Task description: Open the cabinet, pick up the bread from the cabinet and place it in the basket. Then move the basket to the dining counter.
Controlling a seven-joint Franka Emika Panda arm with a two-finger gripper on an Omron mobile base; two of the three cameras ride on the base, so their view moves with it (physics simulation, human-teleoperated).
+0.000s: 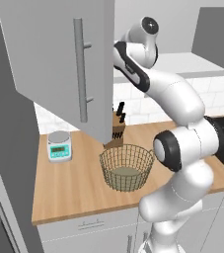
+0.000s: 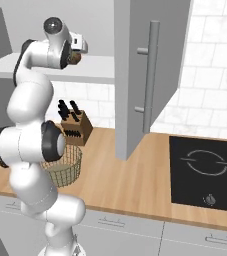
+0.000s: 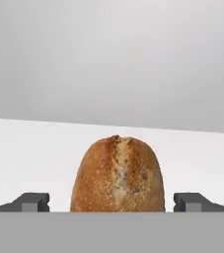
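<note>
The cabinet stands with its doors swung open: one door (image 1: 59, 59) hangs at the left, the other (image 2: 145, 65) at the right. The bread (image 3: 117, 175), a golden-brown loaf, rests on the white cabinet shelf (image 2: 97, 67); the right base view shows a small brown piece of the bread (image 2: 75, 59). My gripper (image 3: 112, 201) is open, one fingertip on each side of the loaf with a gap to each. Seen from the right base, the gripper (image 2: 80, 52) is up at the shelf. The wire basket (image 1: 127, 167) (image 2: 65, 165) sits empty on the counter below. The dining counter is out of view.
A knife block (image 1: 117, 129) (image 2: 75, 125) stands behind the basket by the tiled wall. A kitchen scale (image 1: 59, 146) sits at the counter's left. A black cooktop (image 2: 205, 172) lies to the right. Both open doors jut out over the wood counter (image 1: 74, 190).
</note>
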